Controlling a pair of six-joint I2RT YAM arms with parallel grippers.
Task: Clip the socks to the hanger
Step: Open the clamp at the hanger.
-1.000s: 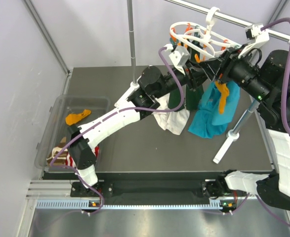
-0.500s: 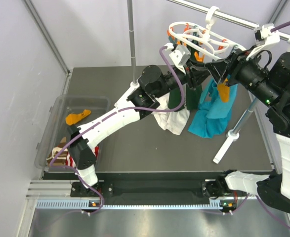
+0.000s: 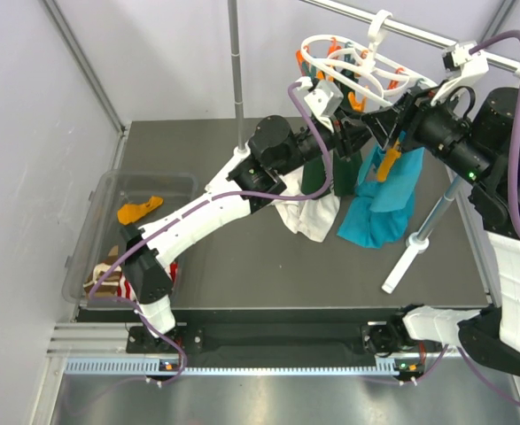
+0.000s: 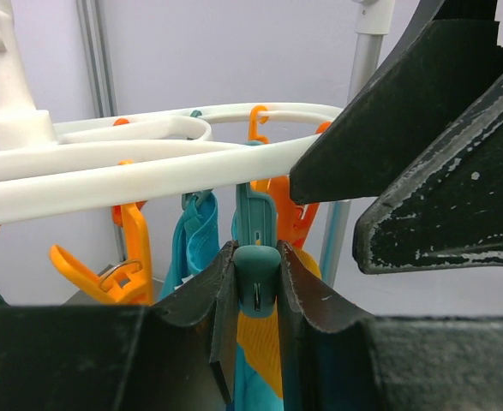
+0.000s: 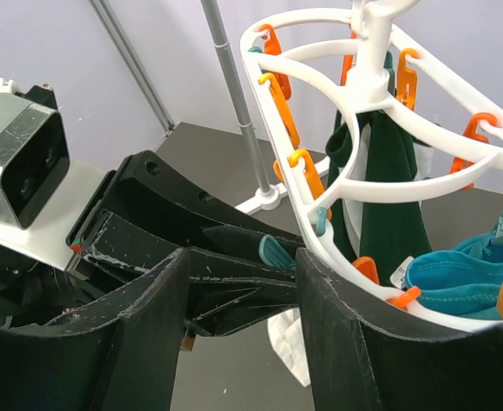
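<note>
The white hanger [image 3: 357, 66] hangs by its hook from the grey rail, with orange and teal clips dangling from it. My left gripper [image 4: 256, 257] is shut on a teal clip [image 4: 256, 281] and squeezes its handles. A mustard-orange sock [image 4: 266, 347] shows just under that clip and hangs down as a narrow strip [image 3: 388, 163]. I cannot tell whether the clip grips it. My right gripper [image 5: 242, 257] is open and empty, close beside the left fingers [image 5: 234, 240] and under the hanger's ring [image 5: 320, 214]. More socks lie in the bin: orange [image 3: 139, 210] and striped [image 3: 109, 274].
A clear plastic bin [image 3: 100, 197] sits at the table's left edge. Dark green [image 3: 317, 173], white [image 3: 311, 217] and teal [image 3: 384, 212] garments hang from the hanger. Two grey poles [image 3: 235, 71] [image 3: 432, 217] on white feet carry the rail.
My right gripper's jaws have widened and come off the mustard sock, which now hangs narrower under the teal clip. The left gripper has stayed shut on the clip.
</note>
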